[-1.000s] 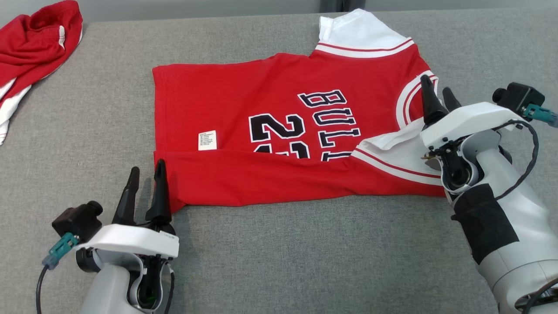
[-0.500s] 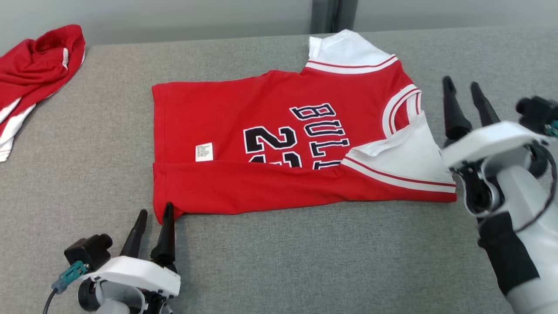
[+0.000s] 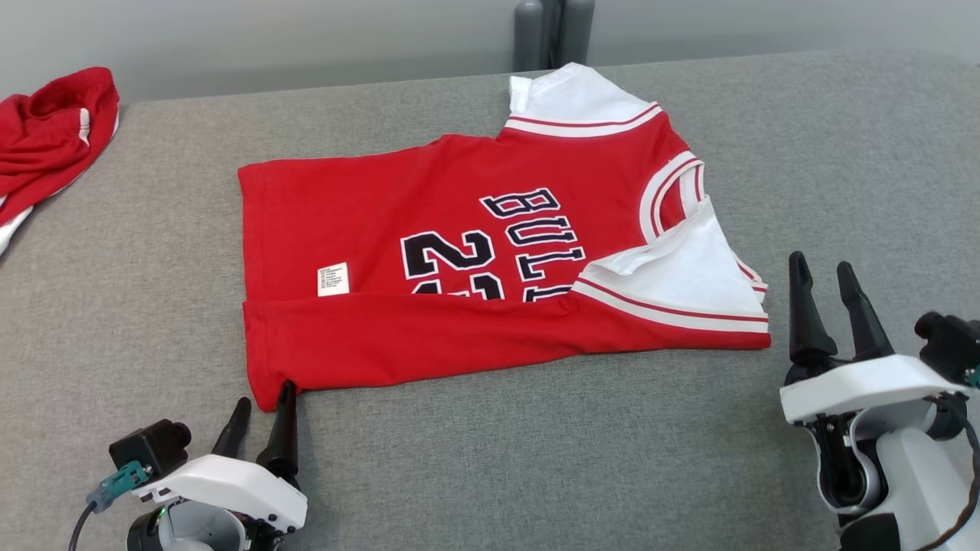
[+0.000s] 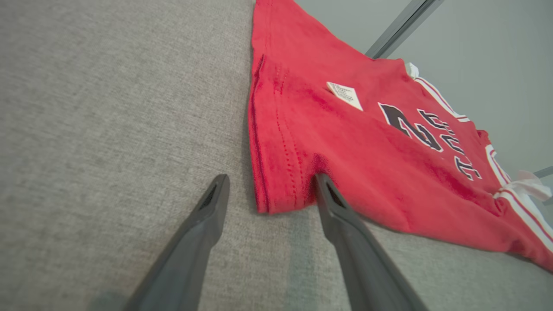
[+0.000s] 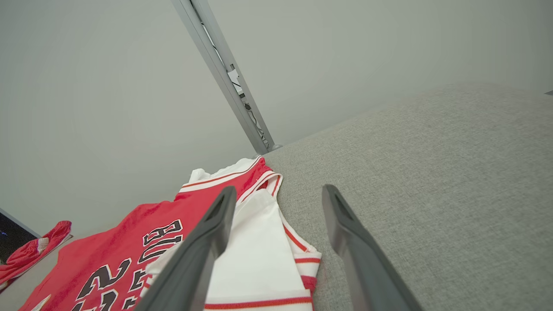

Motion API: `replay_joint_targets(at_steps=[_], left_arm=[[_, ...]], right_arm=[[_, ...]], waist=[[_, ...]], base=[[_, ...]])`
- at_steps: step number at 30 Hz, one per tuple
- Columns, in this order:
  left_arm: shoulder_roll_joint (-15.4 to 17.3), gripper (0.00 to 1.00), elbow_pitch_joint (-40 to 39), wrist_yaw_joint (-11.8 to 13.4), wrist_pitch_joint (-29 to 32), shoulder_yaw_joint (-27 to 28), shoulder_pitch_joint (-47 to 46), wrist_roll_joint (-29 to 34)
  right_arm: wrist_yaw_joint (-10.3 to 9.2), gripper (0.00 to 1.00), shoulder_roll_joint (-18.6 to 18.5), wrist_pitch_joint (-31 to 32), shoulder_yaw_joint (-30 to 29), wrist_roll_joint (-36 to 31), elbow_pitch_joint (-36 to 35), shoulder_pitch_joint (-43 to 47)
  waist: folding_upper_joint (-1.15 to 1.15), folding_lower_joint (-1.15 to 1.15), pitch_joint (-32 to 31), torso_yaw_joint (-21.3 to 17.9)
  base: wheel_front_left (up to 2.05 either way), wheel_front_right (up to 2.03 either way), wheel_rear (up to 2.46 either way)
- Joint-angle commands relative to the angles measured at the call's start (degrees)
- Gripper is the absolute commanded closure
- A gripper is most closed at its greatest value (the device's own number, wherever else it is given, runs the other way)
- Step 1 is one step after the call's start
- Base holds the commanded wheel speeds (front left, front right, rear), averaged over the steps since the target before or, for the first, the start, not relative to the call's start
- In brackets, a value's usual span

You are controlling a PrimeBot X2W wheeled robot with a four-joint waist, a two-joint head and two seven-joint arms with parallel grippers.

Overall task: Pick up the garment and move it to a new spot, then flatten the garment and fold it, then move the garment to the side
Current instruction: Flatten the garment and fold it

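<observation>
The garment, a red jersey with white sleeves and dark lettering, lies flat on the grey table, its near long edge folded over the body. My left gripper is open at the jersey's near left corner; in the left wrist view that corner lies between the fingertips, and the right finger touches the hem. My right gripper is open and empty, just right of the white sleeve. The right wrist view has the same sleeve behind the left finger of my right gripper.
Another red and white garment lies crumpled at the table's far left corner. A grey post stands behind the table's far edge. Bare grey tabletop runs along the front and at the right.
My right gripper has drawn back toward me off the jersey, leaving the sleeve area. The head camera has shifted, so the whole scene sits lower and further left.
</observation>
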Motion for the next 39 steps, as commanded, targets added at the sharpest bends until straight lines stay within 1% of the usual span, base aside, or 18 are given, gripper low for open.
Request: replay_joint_targets(at_steps=[1,6,7,8,9,10,11,17,24,30,35,36,37,38,39], left_arm=[[0.6,0.00,1.0,0.9,0.8,-0.1,-1.0,0.2],[0.5,0.00,2.6,1.3,1.9,-0.7,-1.5,0.3],[0.4,0.13,3.0,1.4,1.9,-0.8,-1.6,0.3],[0.5,0.29,3.4,1.5,2.0,-1.0,-1.7,0.5],[0.5,0.63,3.7,1.7,2.1,-1.2,-1.8,0.7],[0.5,0.90,4.1,1.6,2.2,-1.5,-1.8,0.8],[0.4,1.00,4.3,1.5,2.2,-1.7,-1.9,0.9],[1.7,1.00,3.3,1.4,-0.1,-1.2,-2.0,1.3],[3.1,1.00,-0.7,1.8,-1.3,-0.7,-0.8,1.7],[3.1,1.00,-2.9,2.2,-0.5,-1.3,0.0,1.6],[2.8,1.00,-3.6,2.4,-0.2,-1.8,0.1,1.5],[2.8,1.00,-3.7,2.5,-0.2,-1.9,0.0,1.5],[2.7,1.00,-3.7,2.5,-0.2,-2.1,-0.1,1.5],[2.7,1.00,-3.7,2.5,-0.3,-2.1,-0.2,1.5],[2.6,1.00,-3.6,2.3,-0.4,-2.2,-0.3,1.4]], right_arm=[[0.03,0.00,0.2,0.2,-0.4,-0.8,-1.5,1.7],[0.03,0.00,0.6,1.8,-0.8,-1.6,-3.1,3.8],[0.03,0.00,0.7,2.3,-0.9,-1.9,-3.4,4.2],[0.03,0.00,0.8,2.8,-1.1,-2.4,-3.4,4.6],[0.03,0.00,0.8,3.2,-1.3,-2.9,-3.4,5.1],[0.03,0.00,0.9,3.5,-1.7,-3.3,-3.3,5.4],[0.03,0.00,0.9,3.9,-2.0,-3.8,-3.1,5.8],[0.03,0.00,1.2,6.7,-3.4,-7.5,-1.0,7.4],[0.03,0.00,1.7,8.8,-4.7,-9.2,2.8,6.3],[0.03,0.00,2.0,10.4,-1.9,-9.5,7.8,2.7],[0.03,0.00,2.2,12.3,0.6,-10.1,14.2,-0.7],[0.03,0.04,2.3,12.4,1.0,-10.2,15.3,-1.3],[0.03,0.23,2.3,12.6,1.3,-10.1,16.3,-1.7],[0.03,0.57,2.4,12.9,1.7,-9.7,17.2,-2.3],[0.03,0.67,2.4,12.8,2.0,-9.5,17.9,-2.7]], waist=[[0.00,0.00,0.2,-0.5],[0.00,0.00,0.3,-1.0],[0.00,0.00,0.4,-1.1],[0.00,0.00,0.3,-1.1],[0.00,0.00,0.3,-1.1],[0.00,0.00,0.3,-1.1],[0.00,0.00,0.3,-1.0],[0.00,0.00,-0.1,-0.2],[0.00,0.00,-0.7,0.9],[0.00,0.00,-0.7,1.4],[0.00,0.00,-0.7,1.9],[0.00,0.00,-0.7,2.0],[0.00,0.00,-0.7,2.2],[0.00,0.00,-0.7,2.3],[0.00,0.00,-0.7,2.3]], base=[[0.00,0.00,0.00],[0.00,0.00,0.00],[0.00,0.00,0.00],[0.00,0.00,0.00],[0.00,0.00,0.00],[0.00,0.00,0.00],[0.00,0.00,0.00],[0.00,0.00,0.00],[0.00,0.00,0.00],[0.00,0.00,0.00],[0.00,0.00,0.00],[0.00,0.00,0.00],[0.00,0.00,0.00],[0.00,0.00,0.00],[0.00,0.00,0.00]])
